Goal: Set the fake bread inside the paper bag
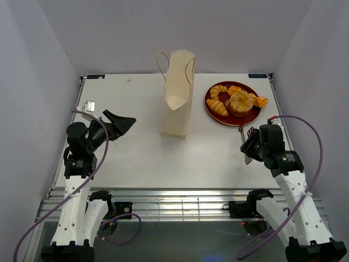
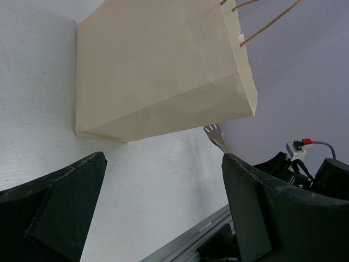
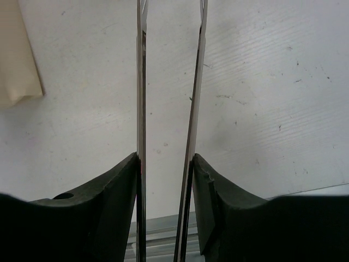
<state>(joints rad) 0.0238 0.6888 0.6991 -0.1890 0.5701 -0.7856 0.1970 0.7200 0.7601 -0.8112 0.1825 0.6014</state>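
With the right end effector (image 3: 166, 164) clamped on metal tongs (image 3: 140, 82) and the left end effector (image 2: 163, 164) gaping, the fake bread (image 1: 240, 101) waits on its red plate (image 1: 217, 118) beside the paper bag (image 1: 177, 98); reaching for a pastry looks next.

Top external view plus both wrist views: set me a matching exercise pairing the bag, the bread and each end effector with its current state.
1. paper bag
2. fake bread
3. left end effector
4. right end effector

A. shut on metal tongs
B. piled on the dark red plate
C. standing upright mid-table
D. open, holding nothing

Pairs: 1-C, 2-B, 3-D, 4-A
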